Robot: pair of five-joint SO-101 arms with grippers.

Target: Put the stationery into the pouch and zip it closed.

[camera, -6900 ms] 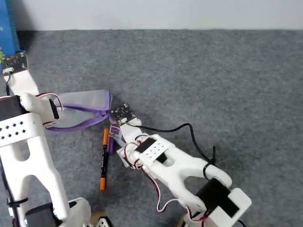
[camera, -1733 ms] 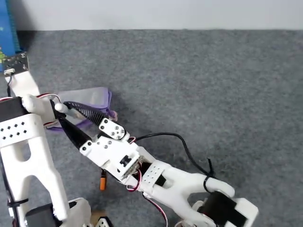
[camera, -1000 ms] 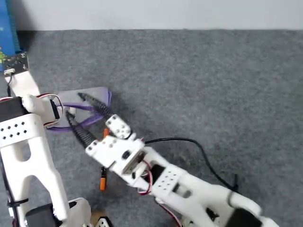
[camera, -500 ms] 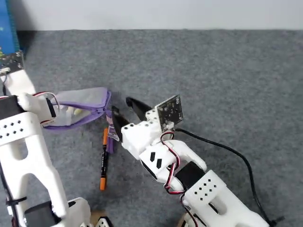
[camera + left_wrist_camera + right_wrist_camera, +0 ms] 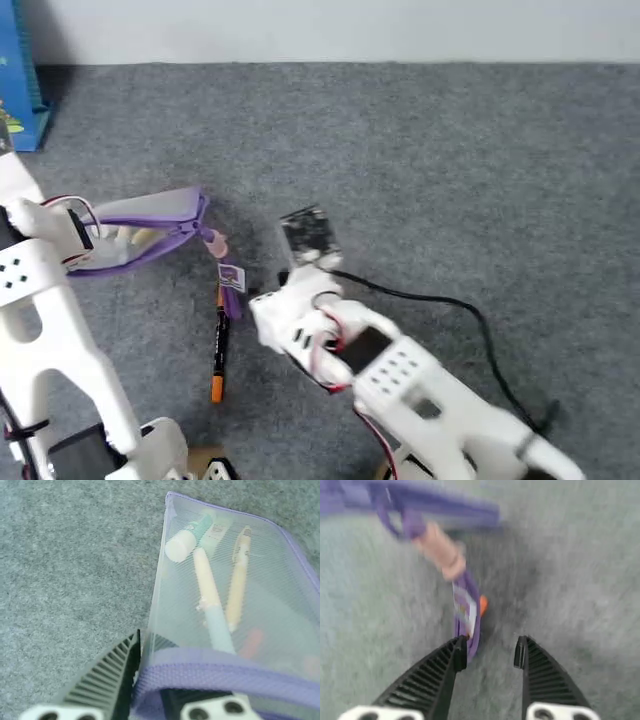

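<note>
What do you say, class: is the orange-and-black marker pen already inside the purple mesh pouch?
No, the orange-and-black marker pen lies on the grey carpet outside the purple mesh pouch.

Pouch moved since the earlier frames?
Yes. The pouch slid left: its zipper end was right of the orange pen, now it sits left of it.

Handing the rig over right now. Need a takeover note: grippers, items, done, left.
Left gripper: shut on the rim of the pouch.
Right gripper: open, empty, by the purple zipper tag.
Done: pens are inside the pouch.
Left: the orange marker lies on the carpet beside the tag. Put it in, then zip the pouch; its mouth looks open.
</note>
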